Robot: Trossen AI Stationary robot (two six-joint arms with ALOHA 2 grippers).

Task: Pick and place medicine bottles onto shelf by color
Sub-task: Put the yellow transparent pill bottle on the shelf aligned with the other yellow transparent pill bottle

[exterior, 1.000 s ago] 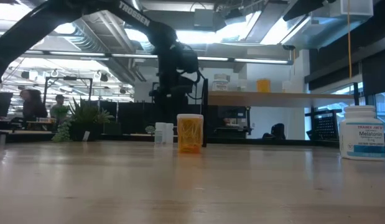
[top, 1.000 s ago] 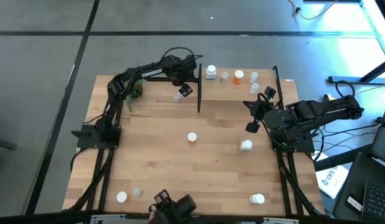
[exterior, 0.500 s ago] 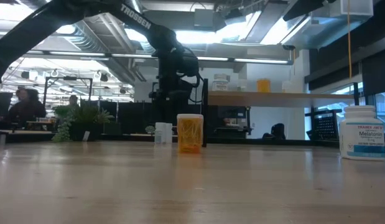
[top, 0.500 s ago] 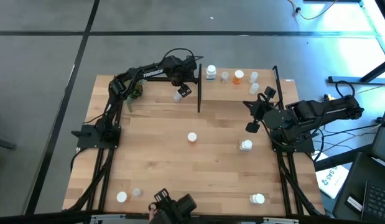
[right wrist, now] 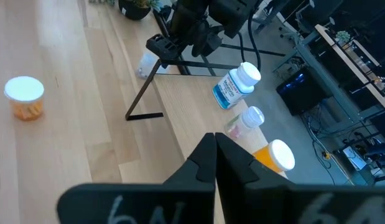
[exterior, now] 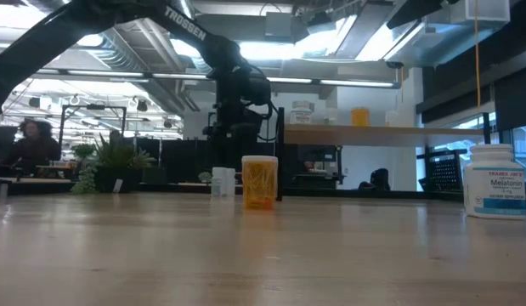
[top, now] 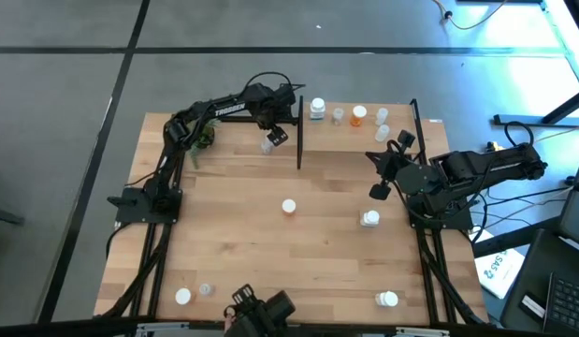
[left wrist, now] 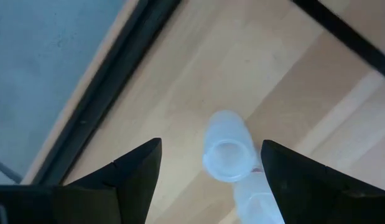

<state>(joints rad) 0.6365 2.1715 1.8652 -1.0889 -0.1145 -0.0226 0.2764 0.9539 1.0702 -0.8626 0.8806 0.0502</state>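
Note:
Two clear medicine bottles stand upright side by side on the table just left of the shelf's (top: 353, 142) left post. My left gripper (top: 275, 137) hangs open above them, pointing down, with the nearer clear bottle (left wrist: 228, 153) below the gap between its fingers and untouched. An orange bottle (top: 288, 207) stands at mid-table. On the shelf (exterior: 373, 133) stand several bottles: white (top: 317, 109), clear (top: 338, 115) and orange (top: 359, 115). My right gripper (top: 378, 192) waits shut, raised above the table's right side.
A white bottle (top: 369, 219) stands right of centre and another (top: 387, 299) stands near the front right. At the front left stand a white bottle (top: 182, 296) and a clear one (top: 206, 289). A small green plant (top: 203, 137) sits far left.

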